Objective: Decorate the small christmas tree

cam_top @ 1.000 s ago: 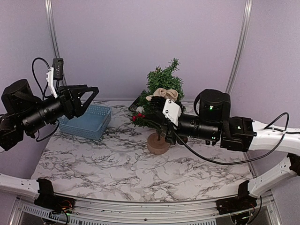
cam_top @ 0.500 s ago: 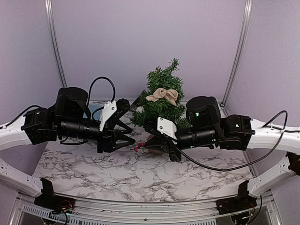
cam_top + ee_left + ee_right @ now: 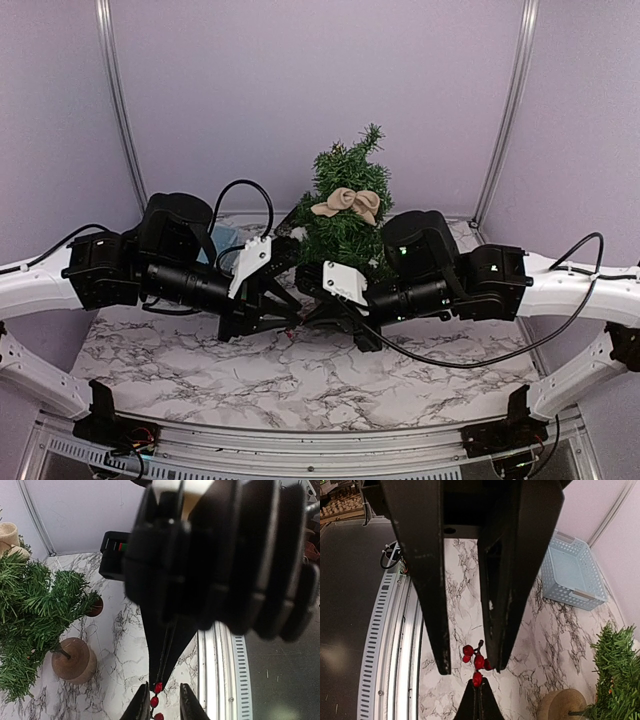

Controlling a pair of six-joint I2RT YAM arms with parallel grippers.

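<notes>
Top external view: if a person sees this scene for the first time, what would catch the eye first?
The left gripper and the right gripper meet tip to tip low in front of the small christmas tree, at the centre of the table. Between them is a red berry sprig: the right one is shut on it, the left one open around it. A beige bow sits near the treetop.

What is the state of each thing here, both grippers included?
small christmas tree, upright, tan bow near its top
red berry sprig, held by its stem
right gripper, shut on the red berry sprig
left gripper, open, fingers either side of the sprig
blue basket, upright, nothing visible inside
</notes>
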